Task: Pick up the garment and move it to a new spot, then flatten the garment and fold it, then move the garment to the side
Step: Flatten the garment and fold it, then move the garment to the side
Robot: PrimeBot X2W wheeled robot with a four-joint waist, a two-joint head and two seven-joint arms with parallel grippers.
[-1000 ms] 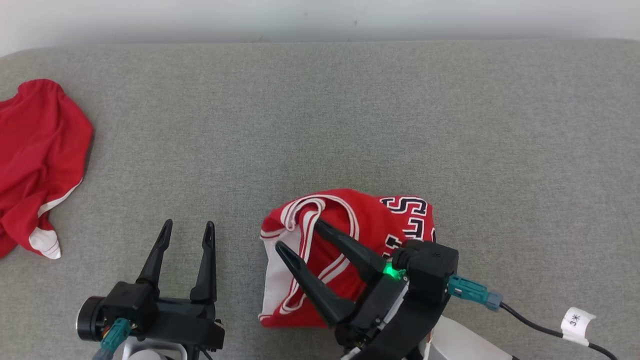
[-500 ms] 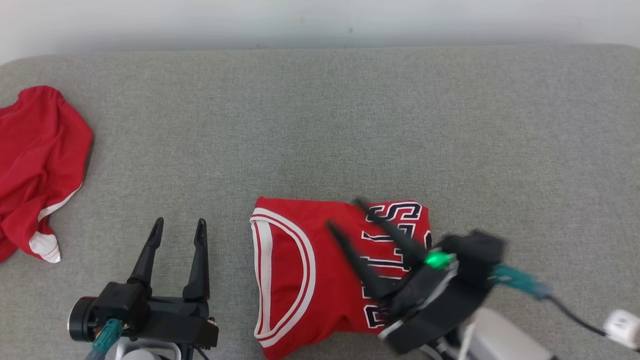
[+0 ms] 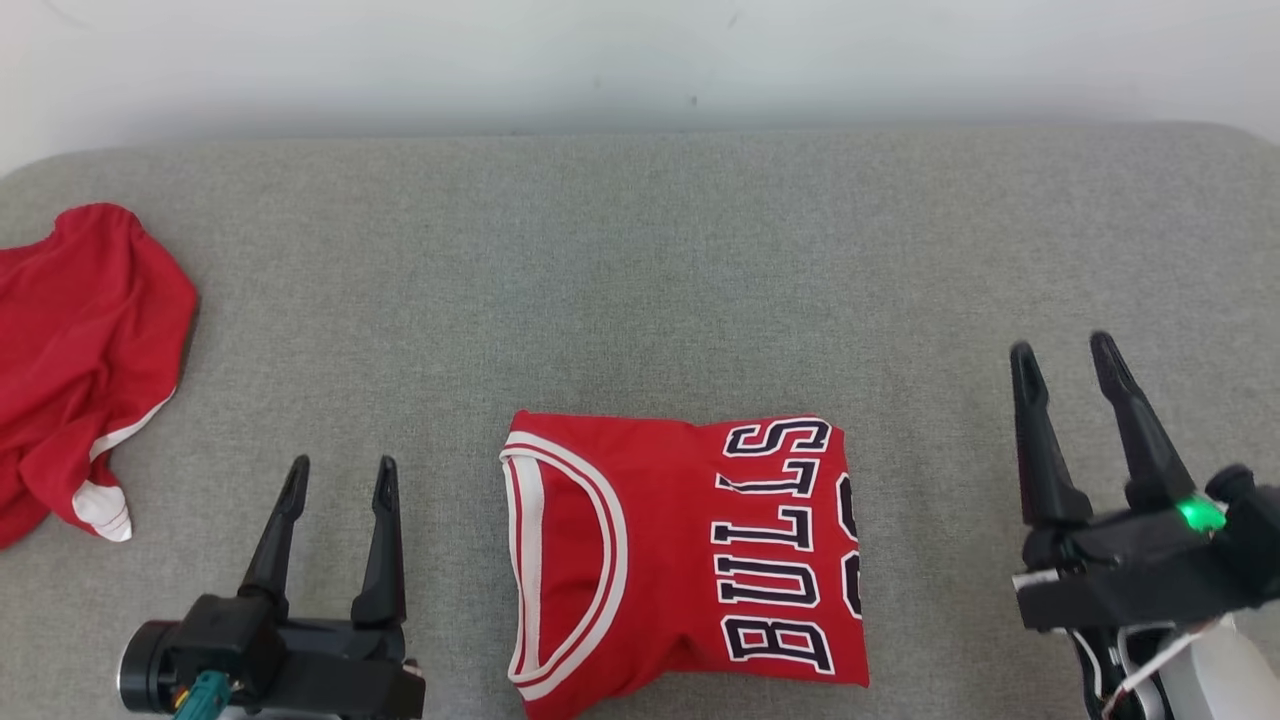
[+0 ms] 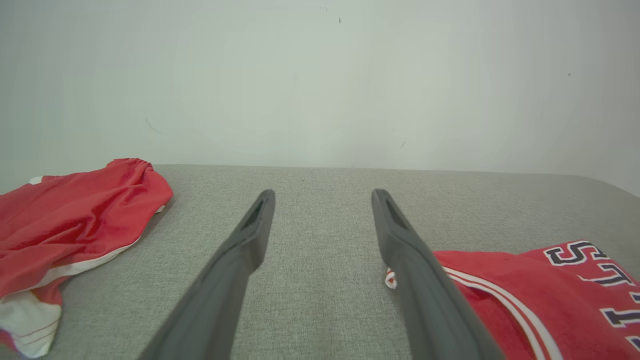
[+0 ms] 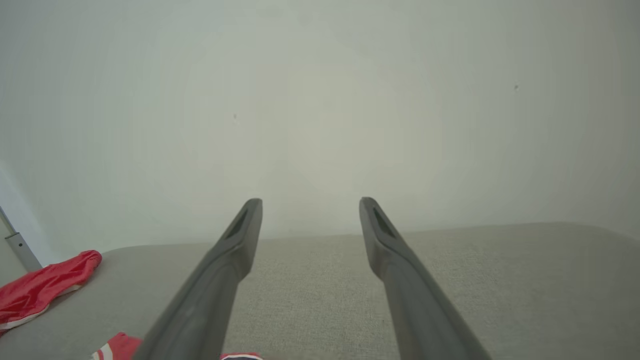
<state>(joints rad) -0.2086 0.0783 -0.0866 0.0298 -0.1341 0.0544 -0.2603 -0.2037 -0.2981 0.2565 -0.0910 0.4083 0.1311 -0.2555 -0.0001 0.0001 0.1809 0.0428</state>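
Our left gripper [image 3: 342,465] sits at the lower left of the head view. Its two dark fingers are spread apart and point up the frame, and in the left wrist view we see bare grey fabric in the gap between them. Our right gripper [image 3: 1060,348] stands at the right edge of the head view, a little higher in the frame, its fingers likewise spread and empty, with a green light [image 3: 1192,515] glowing on its body. Between the two, at the lower middle of the frame, lies the red jersey [image 3: 640,560], folded into a flat, roughly square packet on the grey padded surface [image 3: 640,280]. Its white-trimmed neckline faces the left of the frame, and its dark, white-edged lettering runs sideways down its right half. Neither gripper touches it: the left one is near its left edge, the right one well apart from its right edge. At the far left of the head view a second red garment [image 3: 80,340] with white trim lies crumpled, well apart from the jersey. A pale wall [image 3: 640,60] runs along the top.
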